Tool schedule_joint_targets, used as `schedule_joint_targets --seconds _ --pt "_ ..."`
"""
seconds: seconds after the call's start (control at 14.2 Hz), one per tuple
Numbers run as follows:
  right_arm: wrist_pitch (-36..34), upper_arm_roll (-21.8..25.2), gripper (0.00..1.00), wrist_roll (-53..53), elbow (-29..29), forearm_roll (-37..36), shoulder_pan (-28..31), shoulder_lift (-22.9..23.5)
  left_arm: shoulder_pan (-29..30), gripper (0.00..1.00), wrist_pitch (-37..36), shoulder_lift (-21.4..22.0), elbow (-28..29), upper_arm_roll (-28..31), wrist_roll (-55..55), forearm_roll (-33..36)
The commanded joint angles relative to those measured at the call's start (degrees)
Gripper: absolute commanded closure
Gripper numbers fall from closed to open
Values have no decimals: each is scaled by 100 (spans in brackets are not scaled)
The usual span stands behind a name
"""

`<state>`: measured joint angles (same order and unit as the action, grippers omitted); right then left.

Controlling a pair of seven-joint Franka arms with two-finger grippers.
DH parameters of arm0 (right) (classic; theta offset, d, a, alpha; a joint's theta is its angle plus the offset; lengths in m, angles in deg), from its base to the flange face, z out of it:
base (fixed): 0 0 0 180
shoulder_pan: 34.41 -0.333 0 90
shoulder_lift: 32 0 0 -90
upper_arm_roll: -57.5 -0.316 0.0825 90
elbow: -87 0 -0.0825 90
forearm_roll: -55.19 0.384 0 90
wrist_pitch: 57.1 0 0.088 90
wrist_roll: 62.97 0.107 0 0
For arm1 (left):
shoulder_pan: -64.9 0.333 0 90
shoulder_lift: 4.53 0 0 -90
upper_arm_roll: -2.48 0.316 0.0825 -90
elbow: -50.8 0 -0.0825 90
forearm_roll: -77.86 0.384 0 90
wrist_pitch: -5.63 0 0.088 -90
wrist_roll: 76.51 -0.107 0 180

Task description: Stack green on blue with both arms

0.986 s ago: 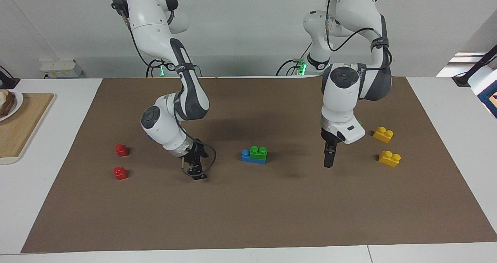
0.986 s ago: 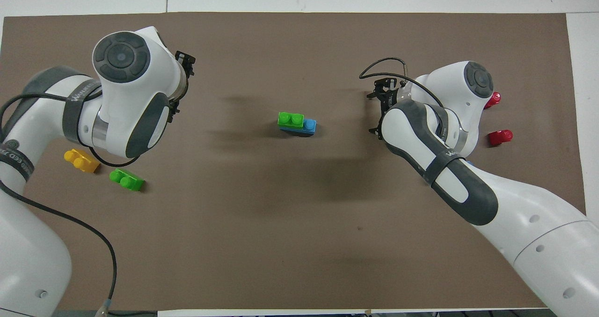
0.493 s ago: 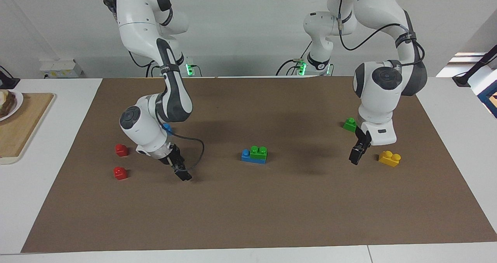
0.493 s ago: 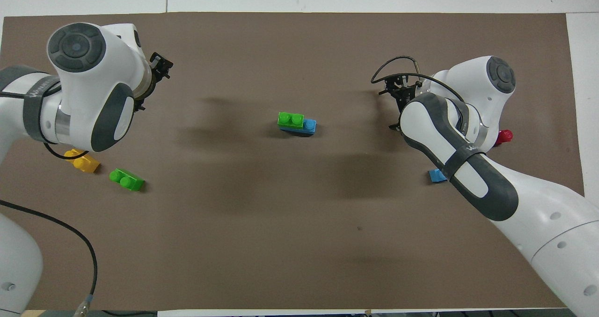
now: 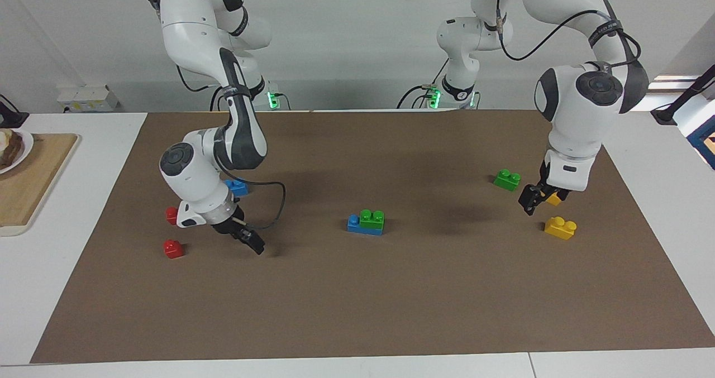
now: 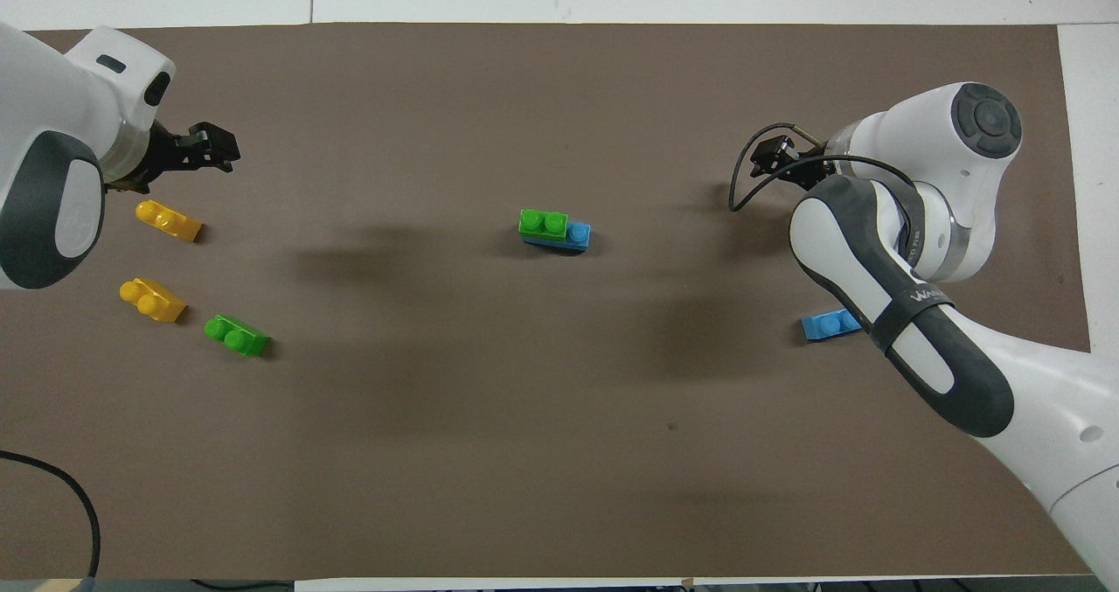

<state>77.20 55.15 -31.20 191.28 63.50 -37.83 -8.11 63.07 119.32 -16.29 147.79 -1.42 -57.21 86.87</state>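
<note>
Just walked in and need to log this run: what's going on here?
A green brick already sits on a blue brick mid-mat, untouched. Neither arm holds anything. The left gripper hangs over the mat by the yellow bricks and the spare green brick; the right gripper hangs low beside the red bricks, with the second blue brick nearer the robots.

Glossy plastic green brick [image 5: 371,218] on blue brick [image 5: 353,223], matt brown mat [image 5: 357,311]
</note>
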Motion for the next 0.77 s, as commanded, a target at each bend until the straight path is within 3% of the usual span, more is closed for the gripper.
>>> schedule_joint_targets --seconds 0.0,0.49,0.7 --pt "-534 -64 2 -180 -82 -740 -9 -376 69 0 -487 279 -31 -41 -882 -180" --pt "-2485 -108 2 -1259 -154 -884 -62 -1982 69 0 -1139 1254 302 -32 -1657 -478" --pt "-3416 -117 0 -1313 -127 -884 -351 -2765 70 0 -1367 1448 364 -32 -1666 -646"
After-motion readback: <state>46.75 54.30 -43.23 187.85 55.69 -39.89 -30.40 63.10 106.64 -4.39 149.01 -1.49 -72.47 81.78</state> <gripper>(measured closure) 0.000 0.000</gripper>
